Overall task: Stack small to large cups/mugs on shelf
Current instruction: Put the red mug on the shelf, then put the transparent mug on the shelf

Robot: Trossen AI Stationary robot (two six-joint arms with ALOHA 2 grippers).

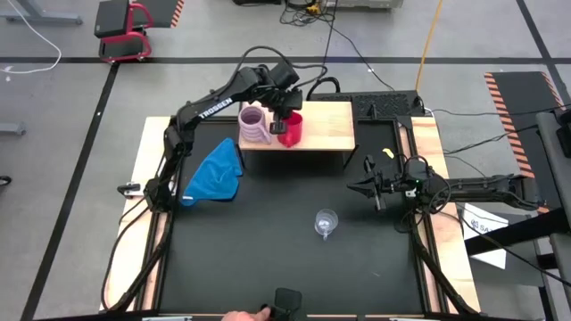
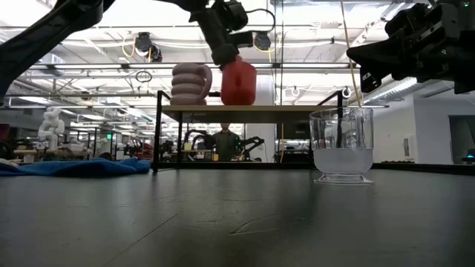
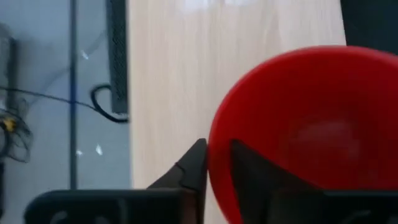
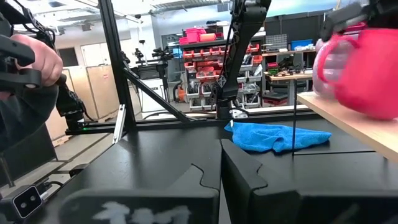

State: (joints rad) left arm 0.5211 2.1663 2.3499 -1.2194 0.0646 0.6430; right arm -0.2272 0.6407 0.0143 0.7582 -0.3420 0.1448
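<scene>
The red mug (image 1: 291, 130) stands on the light-wood shelf (image 1: 326, 125), right beside the ribbed lilac-pink mug (image 1: 253, 125), which rests on its base on the board. My left gripper (image 1: 287, 116) reaches over the shelf from the far left and is shut on the red mug (image 3: 311, 130). In the low view both mugs (image 2: 237, 83) (image 2: 190, 83) sit on the shelf top (image 2: 297, 108). The clear glass cup (image 1: 326, 223) stands upright on the black table. My right gripper (image 1: 368, 187), shut and holding nothing, hovers to the right of the glass cup. My left gripper pinches the red mug's rim (image 3: 214, 134) on the side away from the table's near edge, with one finger (image 3: 194, 165) outside the wall and the other finger (image 3: 249, 168) inside the mug. The fingers come from above, pointing down. The mug is upright, its base at the shelf board; touching or just above, I cannot tell.
A crumpled blue cloth (image 1: 214, 174) lies on the table's left part, near the shelf's left leg. The shelf's right half is bare wood. Pale wooden rails (image 1: 428, 152) border the table. A person's hand (image 1: 236, 316) shows at the near edge, also the hand (image 4: 34, 59) in the right wrist view.
</scene>
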